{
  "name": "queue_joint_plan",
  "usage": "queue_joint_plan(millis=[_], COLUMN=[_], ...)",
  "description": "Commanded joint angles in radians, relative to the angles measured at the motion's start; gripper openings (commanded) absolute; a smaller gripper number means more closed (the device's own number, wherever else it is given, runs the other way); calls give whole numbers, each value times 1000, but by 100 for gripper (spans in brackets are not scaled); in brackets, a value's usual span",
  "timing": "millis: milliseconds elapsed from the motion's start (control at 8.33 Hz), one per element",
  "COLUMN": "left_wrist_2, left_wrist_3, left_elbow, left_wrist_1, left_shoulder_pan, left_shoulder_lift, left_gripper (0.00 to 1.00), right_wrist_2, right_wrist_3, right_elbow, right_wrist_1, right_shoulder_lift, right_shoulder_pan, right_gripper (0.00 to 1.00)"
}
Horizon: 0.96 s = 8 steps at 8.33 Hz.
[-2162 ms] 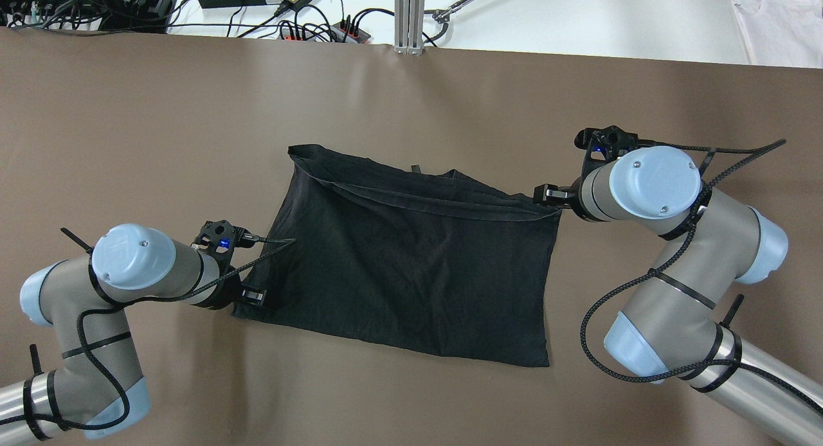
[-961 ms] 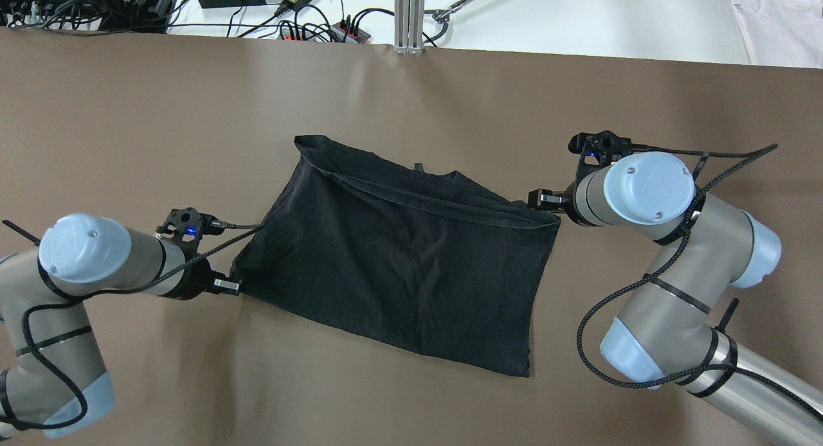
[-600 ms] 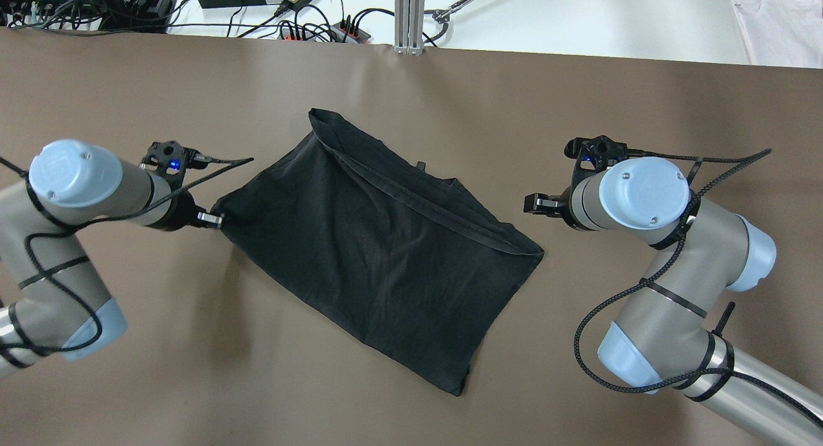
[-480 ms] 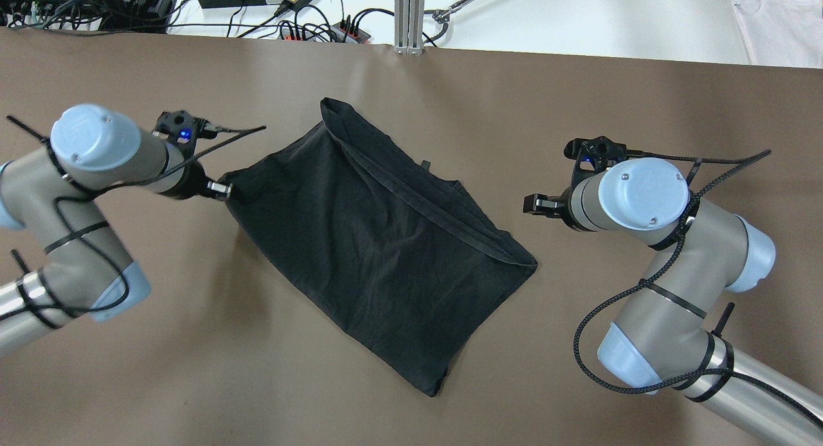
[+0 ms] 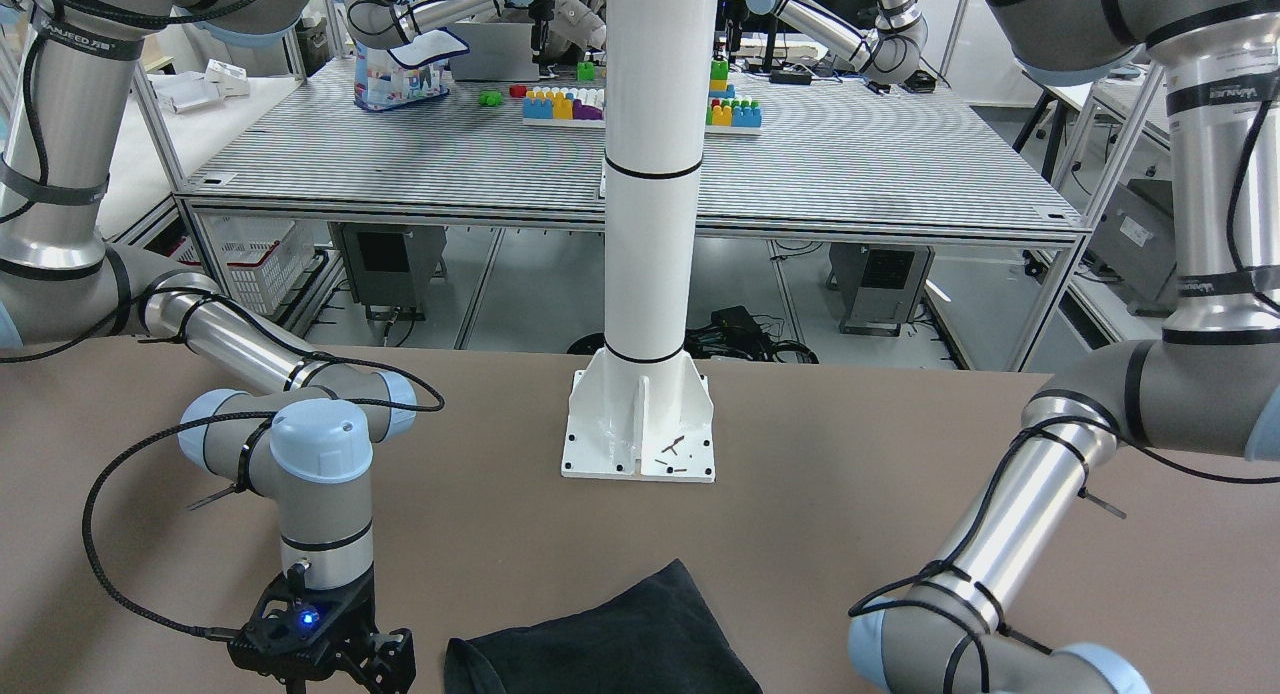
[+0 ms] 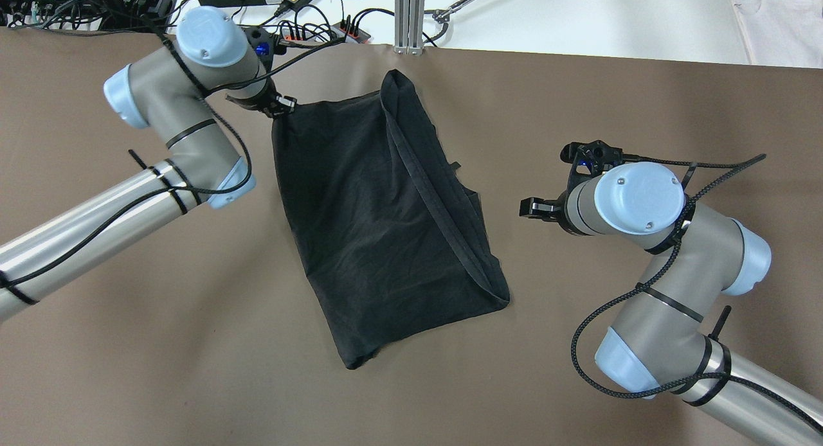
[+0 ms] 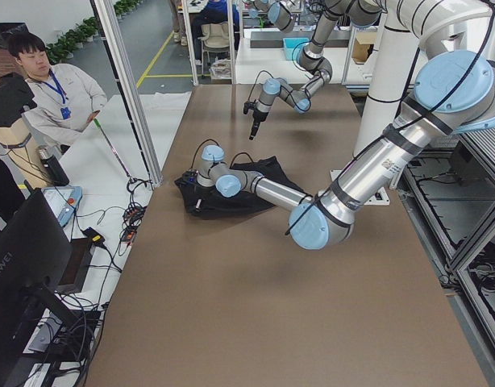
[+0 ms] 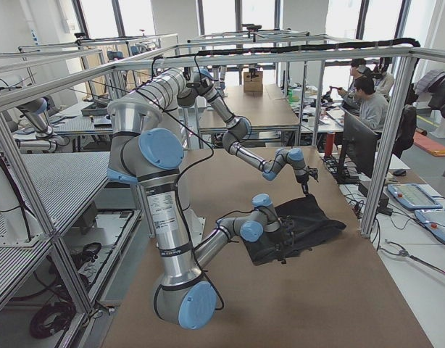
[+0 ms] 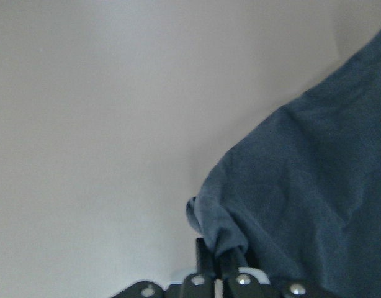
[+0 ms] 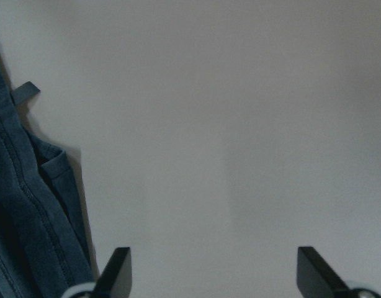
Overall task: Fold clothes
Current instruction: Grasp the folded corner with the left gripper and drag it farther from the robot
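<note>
Black cloth [image 6: 386, 227] lies slantwise on the brown worktop [image 6: 128, 317], its far corner pinched tight in the left pincer [image 6: 283, 105]. The right pincer [image 6: 531, 208] hangs spread open, near the cloth's hemmed edge but apart from it.

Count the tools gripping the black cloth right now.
1. The left tool is shut on a corner of the black cloth; the right tool is open, apart from it.
</note>
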<state>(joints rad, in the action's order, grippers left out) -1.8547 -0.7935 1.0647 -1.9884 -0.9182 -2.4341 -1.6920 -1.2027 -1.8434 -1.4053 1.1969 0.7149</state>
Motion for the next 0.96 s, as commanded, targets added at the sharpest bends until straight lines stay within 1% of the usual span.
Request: queue_joint_plan(millis=[0,240,360,480,721,841], left_wrist_2=[42,35,31,32,-18,-18], left_wrist_3=[11,43,78,82,83,83], left_elbow=[-375,-381,-379,-373,-324,-284], left_wrist_1=[-151,-155,-156,-182,-201,-201], left_shoulder_pan=[-4,-8,-19,-18,-30,-28], left_shoulder_lift=[-251,-261,-258,-244,-214,-183], left_gripper=[0,0,67,100,100,100], right_wrist_2=[0,0,0,2,18,37], right_wrist_3=[-6,-18,-18,-18,-90,-169], right_elbow=[-2,-2,0,1,3,9], right_wrist_1=[0,0,0,0,-3,31], right_shoulder_lift=[0,-3,-5,-5,-10,-11], right_shoulder_pan=[-3,-9,-17,-20,-44,-52], right_gripper=[94,94,94,94,94,92])
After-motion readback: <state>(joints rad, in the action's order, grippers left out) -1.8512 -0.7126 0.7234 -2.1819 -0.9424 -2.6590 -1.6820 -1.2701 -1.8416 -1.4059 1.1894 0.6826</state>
